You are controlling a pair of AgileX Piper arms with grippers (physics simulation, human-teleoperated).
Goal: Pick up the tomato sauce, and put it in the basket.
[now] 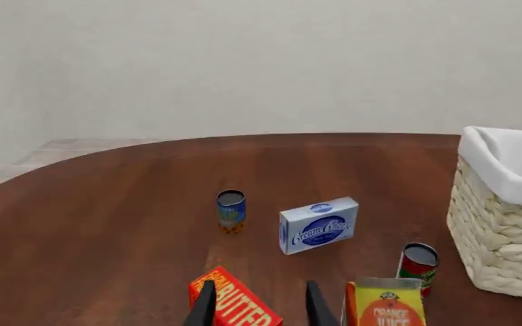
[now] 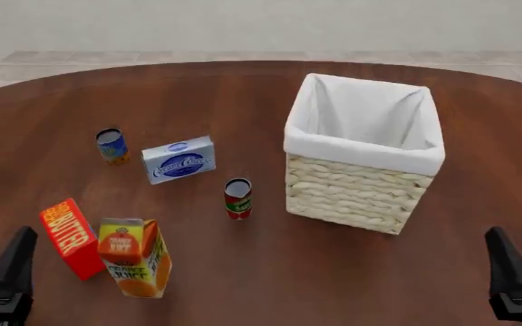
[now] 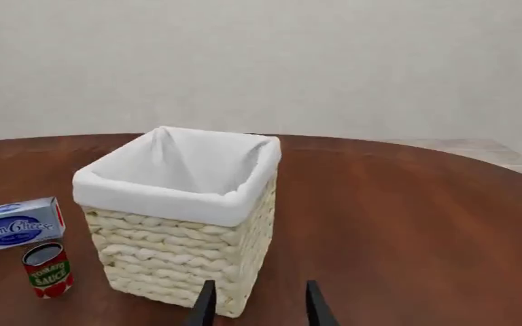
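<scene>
Tomato sauce stands upright just left of the basket. Cream cheese box lies farther left; blue can beyond it. Juice carton and butter box stand nearer, left.

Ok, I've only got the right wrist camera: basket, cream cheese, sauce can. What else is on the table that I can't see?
Observer: An orange juice carton stands nearer the arms than the tomato sauce, and to its left.
Operator: Anything next to it?
Observer: A red butter box, on the carton's left.
Operator: And farther out?
Observer: A blue and orange can, upright, left of the cream cheese box.
</scene>
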